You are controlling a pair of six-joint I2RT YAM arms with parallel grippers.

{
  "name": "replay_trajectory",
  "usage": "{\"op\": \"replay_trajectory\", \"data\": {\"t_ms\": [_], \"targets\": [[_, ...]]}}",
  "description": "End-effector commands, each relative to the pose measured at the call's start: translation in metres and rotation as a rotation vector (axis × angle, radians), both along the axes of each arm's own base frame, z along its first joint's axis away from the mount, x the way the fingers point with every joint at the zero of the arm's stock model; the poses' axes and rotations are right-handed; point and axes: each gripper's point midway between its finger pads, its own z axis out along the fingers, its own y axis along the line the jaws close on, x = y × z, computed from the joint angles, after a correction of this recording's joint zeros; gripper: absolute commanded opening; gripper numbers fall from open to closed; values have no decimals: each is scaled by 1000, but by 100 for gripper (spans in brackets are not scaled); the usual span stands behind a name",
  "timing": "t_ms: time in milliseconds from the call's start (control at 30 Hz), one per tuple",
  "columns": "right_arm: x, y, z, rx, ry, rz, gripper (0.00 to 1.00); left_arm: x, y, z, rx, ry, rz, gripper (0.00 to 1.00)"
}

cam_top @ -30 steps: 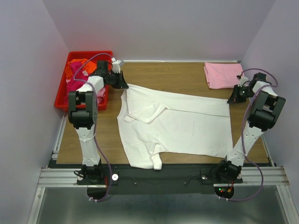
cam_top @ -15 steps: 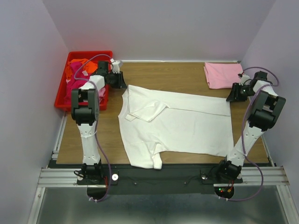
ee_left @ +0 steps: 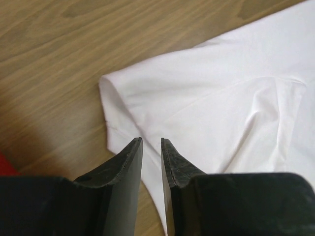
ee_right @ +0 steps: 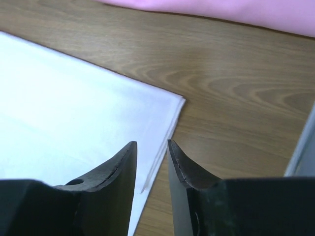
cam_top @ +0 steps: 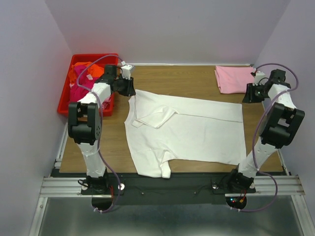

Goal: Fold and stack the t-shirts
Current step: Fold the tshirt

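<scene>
Wood-grain tabletop (cam_top: 197, 81), pale lilac walls (cam_top: 172, 29), white t-shirt (cam_top: 197, 130) spread flat

Back strip: bare table (cam_top: 187, 81) between red bin (cam_top: 93, 56) and pink t-shirt (cam_top: 234, 78), wide open.
Centre: white t-shirt (cam_top: 197, 130) lies flat and low, passable above.
Left side: bin wall near left gripper (ee_left: 151, 142), tight there.
Right side: right gripper (ee_right: 151, 143) over narrow bare strip between both shirts; side wall (cam_top: 295, 44) close.
</scene>
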Motion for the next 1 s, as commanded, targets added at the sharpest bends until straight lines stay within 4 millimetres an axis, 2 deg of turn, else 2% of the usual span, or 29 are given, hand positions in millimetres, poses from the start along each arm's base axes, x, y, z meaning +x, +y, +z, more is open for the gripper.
{"op": "replay_trajectory", "data": {"t_ms": [0, 33, 133, 167, 233, 267, 367, 400, 433, 467, 500, 533, 567, 600, 633, 667, 700, 767, 800, 867, 900, 933, 967], "targets": [[-5, 17, -32, -22, 72, 57, 35, -18, -23, -24, 32, 40, -61, 32], [-6, 18, -46, -21, 105, 58, 34, -18, -26, -26, 40, 44, -58, 32], [3, 17, -58, -32, 126, 63, 32, -18, -34, -39, 49, 68, -62, 31], [3, 17, -71, -20, 154, 58, 32, -17, -34, -43, 53, 75, -55, 30], [12, 15, -74, -28, 152, 51, 31, -13, -33, -54, 65, 94, -36, 28], [14, 13, -83, -24, 167, 49, 31, -11, -31, -57, 71, 101, -22, 28], [25, 10, -87, -43, 162, 42, 30, 0, -24, -71, 104, 110, 8, 26], [27, 11, -94, -41, 173, 40, 30, 9, -23, -75, 103, 113, 23, 25], [35, 8, -91, -51, 160, 30, 30, 15, -15, -78, 108, 127, 48, 24], [35, 8, -96, -52, 170, 30, 30, 19, -12, -81, 108, 139, 59, 24], [44, 6, -92, -57, 152, 24, 30, 24, -7, -90, 110, 162, 75, 23], [47, 6, -97, -56, 158, 22, 30, 38, -7, -80, 98, 134, 83, 23], [51, 6, -98, -52, 157, 13, 30, 43, -1, -78, 102, 131, 97, 23], [60, 5, -91, -60, 134, 11, 30, 48, 1, -78, 107, 126, 100, 23], [64, 4, -92, -61, 132, 10, 30, 56, -1, -66, 105, 100, 94, 23], [68, 4, -88, -57, 121, 2, 31, 58, -2, -60, 103, 84, 75, 25], [74, 5, -81, -56, 102, 0, 32, 60, -7, -45, 88, 55, 54, 26], [79, 11, -66, -27, 69, -4, 36, 52, -22, -28, 64, 27, -24, 30], [78, 13, -60, -17, 62, -4, 42, 46, -28, -11, 68, -6, -54, 31], [75, 20, -46, 6, 41, 4, 45, 33, -39, 2, 88, -39, -99, 32], [73, 21, -26, 1, 7, 4, 47, 22, -55, 23, 109, -104, -153, 33], [65, 26, -26, 12, 15, 11, 50, 10, -56, 15, 137, -94, -162, 34], [62, 27, -8, 2, -17, 15, 52, 1, -64, 16, 152, -105, -187, 35]]}}
